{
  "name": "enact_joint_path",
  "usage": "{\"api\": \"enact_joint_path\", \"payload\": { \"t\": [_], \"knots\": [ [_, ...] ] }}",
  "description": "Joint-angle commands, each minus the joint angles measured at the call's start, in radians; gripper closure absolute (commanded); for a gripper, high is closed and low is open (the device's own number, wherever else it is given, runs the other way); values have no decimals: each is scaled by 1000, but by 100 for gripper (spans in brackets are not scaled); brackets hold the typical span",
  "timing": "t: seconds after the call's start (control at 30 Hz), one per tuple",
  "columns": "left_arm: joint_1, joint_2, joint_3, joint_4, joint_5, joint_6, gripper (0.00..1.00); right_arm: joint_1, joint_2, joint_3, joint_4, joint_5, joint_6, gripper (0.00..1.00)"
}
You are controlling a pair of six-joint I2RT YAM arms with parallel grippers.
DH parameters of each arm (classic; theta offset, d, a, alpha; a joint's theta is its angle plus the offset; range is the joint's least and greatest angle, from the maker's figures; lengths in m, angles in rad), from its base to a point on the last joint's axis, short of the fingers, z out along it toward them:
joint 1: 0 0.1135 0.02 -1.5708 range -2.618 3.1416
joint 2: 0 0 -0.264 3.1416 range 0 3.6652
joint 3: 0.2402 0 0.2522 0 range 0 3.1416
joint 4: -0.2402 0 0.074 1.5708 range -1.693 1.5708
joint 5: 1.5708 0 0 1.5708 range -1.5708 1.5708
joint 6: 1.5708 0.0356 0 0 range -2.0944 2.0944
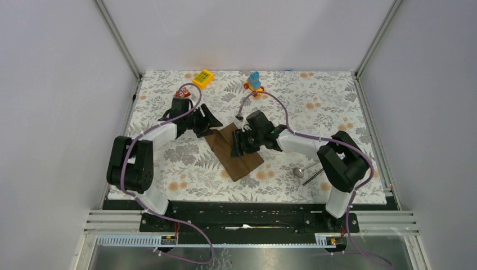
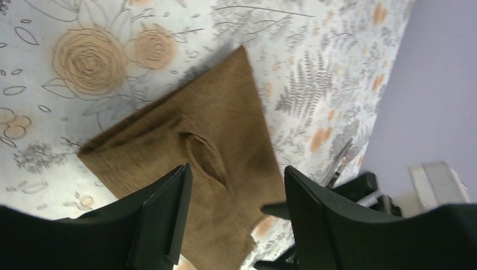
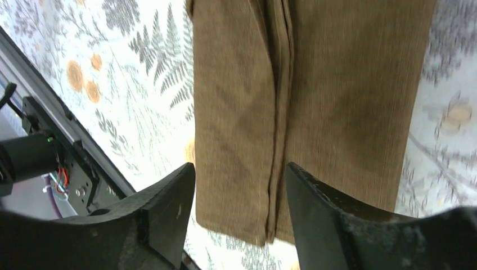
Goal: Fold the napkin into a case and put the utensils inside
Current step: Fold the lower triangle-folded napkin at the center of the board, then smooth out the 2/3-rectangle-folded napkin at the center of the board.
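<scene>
1. Napkin (image 1: 235, 152): folded into a narrow brown strip, flat on the tablecloth (image 1: 315, 107) mid-table. It lies diagonal, far end toward the left arm, near end toward the front rail (image 1: 253, 216).
2. Left gripper (image 1: 210, 125): at the strip's far corner, jaws wide, nothing between them. Wrist view shows the cloth below the fingers (image 2: 163, 219) with a small pucker just ahead of them.
3. Right gripper (image 1: 238, 147): over the strip's middle, jaws wide, holding nothing. Wrist view shows the fold seam running lengthwise between the fingers (image 3: 169, 219). Cannot tell whether the tips touch the cloth.
4. Spoon (image 1: 299, 170) and stick (image 1: 311, 177): on the tablecloth right of the napkin, apart from it, just beside each other. The stick's far end runs under the right arm's elbow (image 1: 337, 163).
5. That elbow sits close over the utensils and crowds them from the right.
6. Far edge, well apart from the napkin: yellow block (image 1: 203, 77), red toy (image 1: 182, 91), blue-orange toy (image 1: 253, 83).
7. Right arm's purple cable (image 1: 278, 104) loops out near the blue-orange toy.
</scene>
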State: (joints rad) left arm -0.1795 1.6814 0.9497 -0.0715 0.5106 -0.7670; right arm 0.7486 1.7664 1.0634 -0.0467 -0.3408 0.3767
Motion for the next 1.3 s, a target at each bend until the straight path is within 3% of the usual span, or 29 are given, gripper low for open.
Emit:
{"api": "enact_joint_path", "payload": {
  "t": [0.0, 0.23, 0.5, 0.9, 1.1, 1.27],
  "knots": [
    [11, -137, 66, -88, 11, 54, 31, -8, 70, 127, 36, -10, -34, 30],
    [84, -292, 1, -204, 22, 98, 28, -14, 211, 257, 158, 11, -67, 19],
    [133, -476, -142, -270, -47, 110, 29, -13, 335, 415, 110, 34, -116, 25],
    [135, -540, -256, -271, -8, 100, 33, -13, 426, 481, 104, 45, -153, 29],
    [135, -540, -291, -242, -6, 85, 33, -13, 419, 483, 109, 76, -65, 51],
    [136, -500, -329, -160, 14, 51, 33, -14, 416, 476, 140, -24, 49, 74]
  ]
}}
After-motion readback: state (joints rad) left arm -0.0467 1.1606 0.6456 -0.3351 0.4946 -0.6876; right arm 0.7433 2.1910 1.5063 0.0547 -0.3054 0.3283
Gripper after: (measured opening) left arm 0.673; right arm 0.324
